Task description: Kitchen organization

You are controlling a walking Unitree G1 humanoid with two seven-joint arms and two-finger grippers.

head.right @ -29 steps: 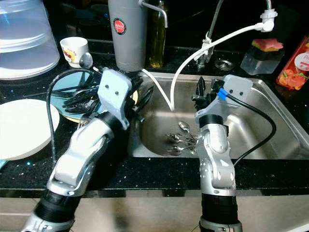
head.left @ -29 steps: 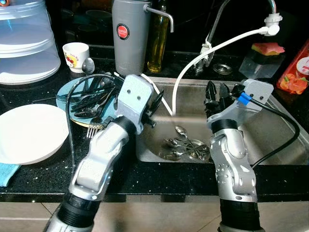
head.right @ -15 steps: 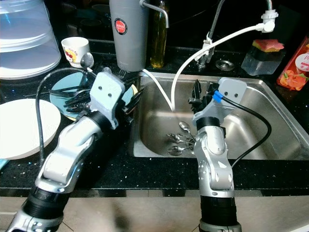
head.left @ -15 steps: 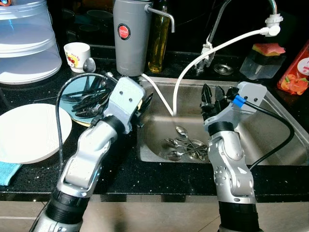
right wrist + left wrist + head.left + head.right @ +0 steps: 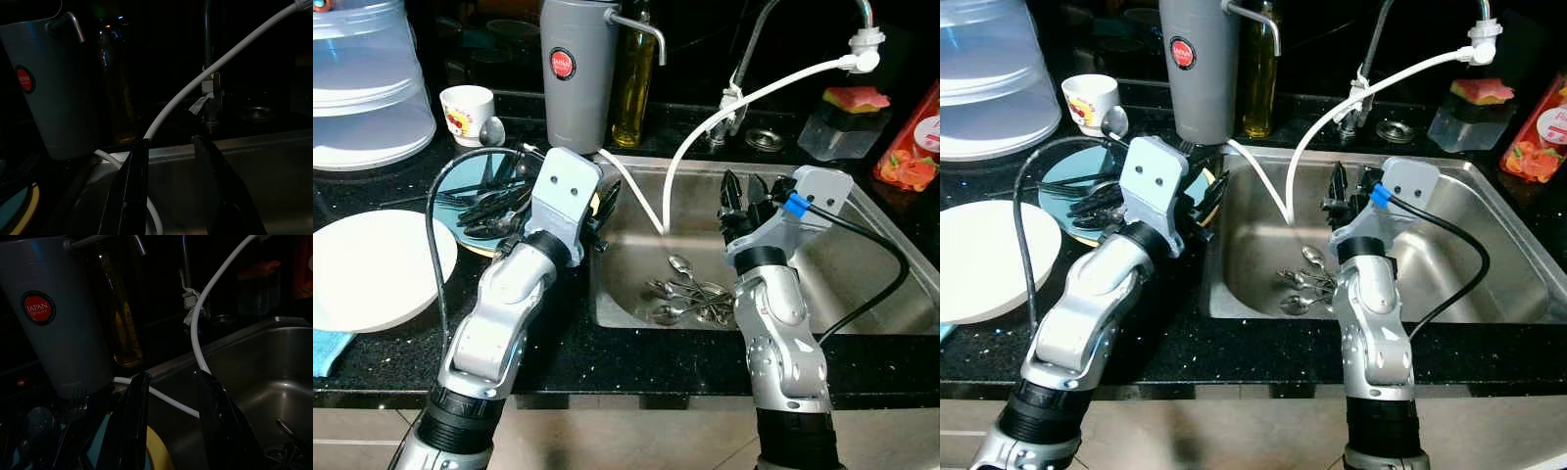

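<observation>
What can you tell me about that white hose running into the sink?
The white hose is a thin, flexible tube, plastic by its look. It starts at a white fitting on the faucet spout, arcs down to the left past the faucet's stem, and drops into the steel sink, bending there and running back up over the rim to the grey container. Just beyond its bend lies a pile of spoons. Neither gripper touches it.

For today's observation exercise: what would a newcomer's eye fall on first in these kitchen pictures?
Probably the two silver arms over the counter: the right gripper hangs open above the steel sink, where a heap of spoons lies. The left gripper, also open, sits at the sink's left rim beside a blue plate piled with dark cutlery. A white hose arcs down into the basin.
</observation>
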